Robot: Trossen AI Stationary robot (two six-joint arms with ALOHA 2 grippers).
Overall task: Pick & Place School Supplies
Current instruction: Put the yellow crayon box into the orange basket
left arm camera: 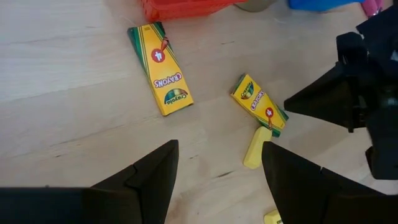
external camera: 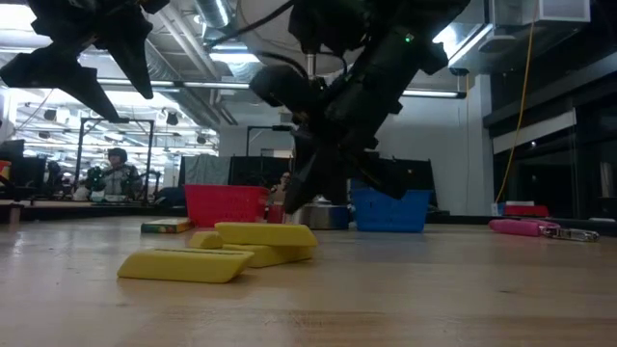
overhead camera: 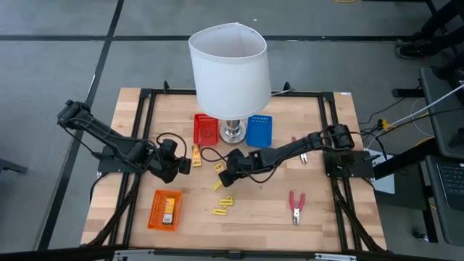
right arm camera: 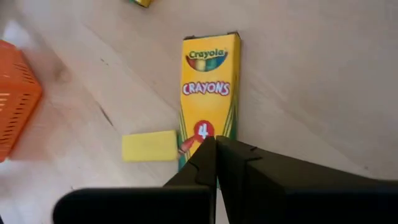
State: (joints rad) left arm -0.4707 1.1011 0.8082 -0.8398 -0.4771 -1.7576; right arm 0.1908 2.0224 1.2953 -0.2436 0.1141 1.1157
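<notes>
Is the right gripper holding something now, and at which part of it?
The right gripper is shut at the near end of a crayon box; whether it truly pinches the box cannot be told.

- A wooden desk with a dark frame carries everything.
- A white-shaded lamp stands at the middle of the far edge, with a red basket and a blue basket just beside its base.
- An orange basket sits near the near left corner.
- Two crayon packets lie toward the middle: one near the red basket, another beside a plain yellow piece.
- More yellow pieces lie toward the near edge.
- Red-handled pliers lie toward the near right corner, and a second pair lies nearer the right edge.
</notes>
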